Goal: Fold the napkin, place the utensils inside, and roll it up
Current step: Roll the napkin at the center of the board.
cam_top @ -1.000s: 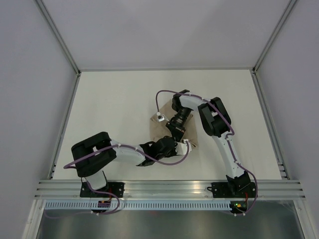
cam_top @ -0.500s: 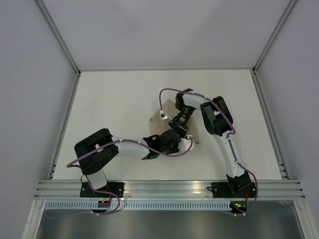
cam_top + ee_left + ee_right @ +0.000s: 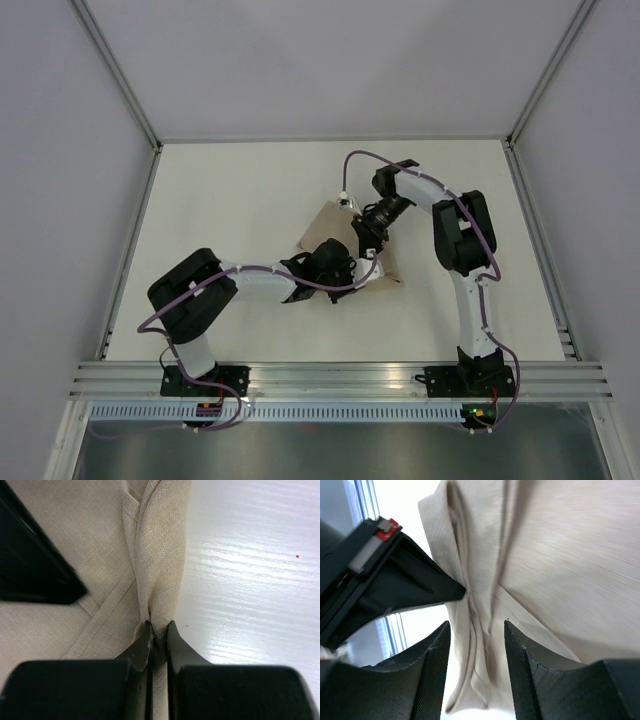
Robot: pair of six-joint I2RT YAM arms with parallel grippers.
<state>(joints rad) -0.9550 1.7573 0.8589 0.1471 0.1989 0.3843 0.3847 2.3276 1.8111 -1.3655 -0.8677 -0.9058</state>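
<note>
The tan napkin [image 3: 325, 228] lies folded at the table's middle, partly under both arms. My left gripper [image 3: 352, 268] is shut on a bunched ridge along the napkin's edge [image 3: 160, 540]; the left wrist view shows cloth pinched between the two closed jaws [image 3: 159, 626]. My right gripper [image 3: 362, 238] hangs just beyond it, open. Its fingers [image 3: 432, 670] straddle the rumpled folds of the napkin [image 3: 560, 555] without pressing them. The left gripper's black tip [image 3: 405, 575] touches the cloth close by. The utensils are hidden.
The white tabletop [image 3: 230, 200] extends to the left and far side of the cloth. An aluminium rail [image 3: 340, 378] carries both arm bases along the near edge. Grey walls and frame posts [image 3: 130, 230] border the table.
The left gripper has shut on the napkin's edge and hardly moved. The right gripper has opened, let go of the cloth and drawn back toward the far right.
</note>
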